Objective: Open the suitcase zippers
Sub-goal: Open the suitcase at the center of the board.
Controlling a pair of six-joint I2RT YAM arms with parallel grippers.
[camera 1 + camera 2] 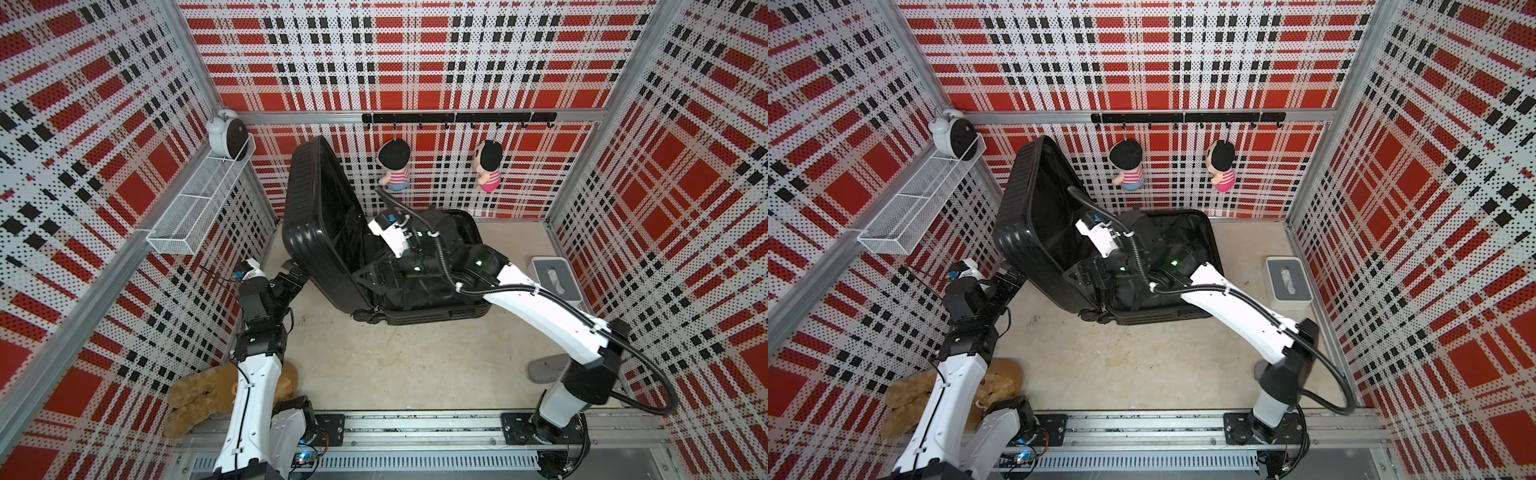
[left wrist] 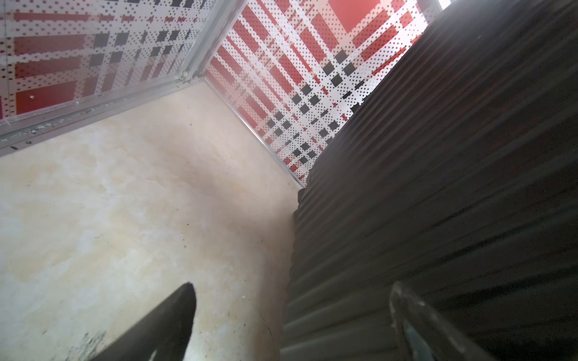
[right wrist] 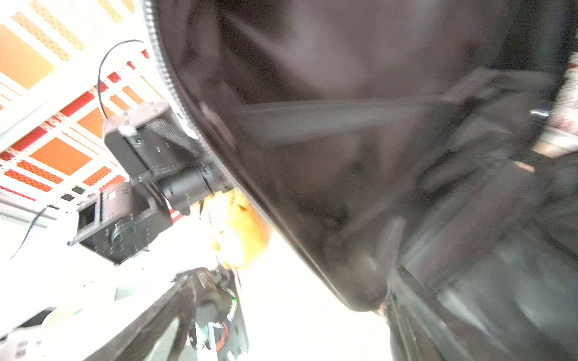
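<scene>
Nearest, at the front rail: bases of both arms, a brown teddy bear [image 1: 195,395] lying by the left arm [image 1: 249,399], a grey slipper [image 1: 544,368] by the right arm [image 1: 540,299].

Left arm: climbs from the rail, folds at the elbow, reaches forward to the outside of the raised lid. Left jaws spread wide, gripping nothing. Only in the left wrist view: one fingertip [image 2: 175,309] over the bare surface [image 2: 109,218], the other [image 2: 409,312] in front of the ribbed shell; contact cannot be told.

Right arm: rises at the rail's right end, bends at a dark elbow, slants forward and leftward over the flat half, wrist high above the open case. Right jaws high as well, dark on dark in both top views, blurred in the right wrist view; spread, holding nothing visible.

Farther back, toward the rear wall: the suitcase [image 1: 316,232], open, one half flat, lid tilted up on the left. Along the lid's rim, zippers [image 3: 165,72] undone, teeth legible only in the right wrist view, beside black lining [image 3: 312,187].

Farthest, only in both top views: tissue box [image 1: 555,278] at right, two plush dolls [image 1: 395,164] hanging on the back wall, white alarm clock [image 1: 226,133] in a wire basket [image 1: 187,220].
</scene>
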